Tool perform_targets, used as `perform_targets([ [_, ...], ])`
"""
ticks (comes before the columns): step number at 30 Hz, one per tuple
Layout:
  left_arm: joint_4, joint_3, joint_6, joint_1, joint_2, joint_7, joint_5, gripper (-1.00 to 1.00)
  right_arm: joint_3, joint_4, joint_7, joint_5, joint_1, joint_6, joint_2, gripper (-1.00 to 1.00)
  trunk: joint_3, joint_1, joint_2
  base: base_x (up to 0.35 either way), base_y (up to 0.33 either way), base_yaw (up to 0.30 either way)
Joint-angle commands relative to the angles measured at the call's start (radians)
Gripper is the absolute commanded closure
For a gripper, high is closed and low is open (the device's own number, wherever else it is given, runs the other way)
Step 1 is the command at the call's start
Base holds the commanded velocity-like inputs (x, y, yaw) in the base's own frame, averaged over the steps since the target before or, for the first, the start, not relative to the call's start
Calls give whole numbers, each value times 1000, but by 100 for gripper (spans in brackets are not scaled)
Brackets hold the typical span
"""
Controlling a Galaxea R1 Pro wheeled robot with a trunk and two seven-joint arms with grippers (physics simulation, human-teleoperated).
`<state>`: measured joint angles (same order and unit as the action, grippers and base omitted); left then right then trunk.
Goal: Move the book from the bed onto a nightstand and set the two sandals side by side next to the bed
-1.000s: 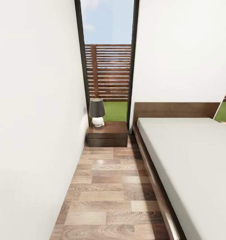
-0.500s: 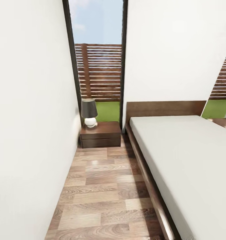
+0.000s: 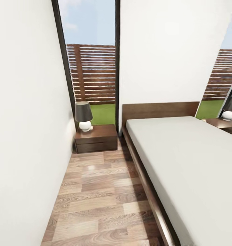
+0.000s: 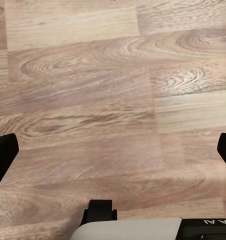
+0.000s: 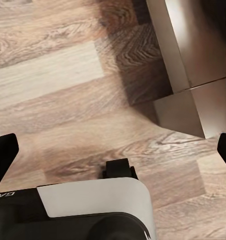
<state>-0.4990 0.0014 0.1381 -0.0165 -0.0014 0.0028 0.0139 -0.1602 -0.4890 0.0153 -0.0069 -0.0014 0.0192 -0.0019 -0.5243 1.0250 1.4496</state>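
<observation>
Fingertips of the left gripper [image 4: 113, 150] sit at the two edges of the left wrist view, spread wide with nothing between them but bare wood-plank floor [image 4: 93, 85]; the right gripper [image 5: 113, 150] is likewise wide apart and empty, hanging over the same planks with the corner of the bed's dark frame [image 5: 193, 65] just beside it. Further out, in the head view, the robot faces down a narrow aisle between a white wall [image 3: 23, 136] and the bed [image 3: 194, 164], whose grey mattress lies bare over all that shows of it: neither the book nor the sandals can be seen anywhere here (they may lie on the far part of the mattress or beyond it). At the aisle's end stands the nightstand [image 3: 97, 138], drawers closed, so what they hold cannot be told; its top carries a small lamp [image 3: 84, 116] with a dark shade, leaving the rest of the top free. A second lamp and cabinet top [image 3: 220, 123] show past the far side of the bed. The risks, as I judge them: the aisle is tight, so a careless turn could knock the right arm against the frame or the base against the wall, and a book set down hastily could topple the lamp.
</observation>
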Motion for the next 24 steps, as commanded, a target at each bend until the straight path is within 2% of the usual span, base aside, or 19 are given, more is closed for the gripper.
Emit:
perform_targets([
  [1, 0, 0, 3, 0, 0, 0, 1, -100, -2, 0, 2, -1, 0, 2, 0, -100, -1, 0, 0, 0, 0, -160],
  [24, 0, 0, 3, 0, 0, 0, 1, -100, -2, 0, 2, -1, 0, 2, 0, -100, -1, 0, 0, 0, 0, -160],
])
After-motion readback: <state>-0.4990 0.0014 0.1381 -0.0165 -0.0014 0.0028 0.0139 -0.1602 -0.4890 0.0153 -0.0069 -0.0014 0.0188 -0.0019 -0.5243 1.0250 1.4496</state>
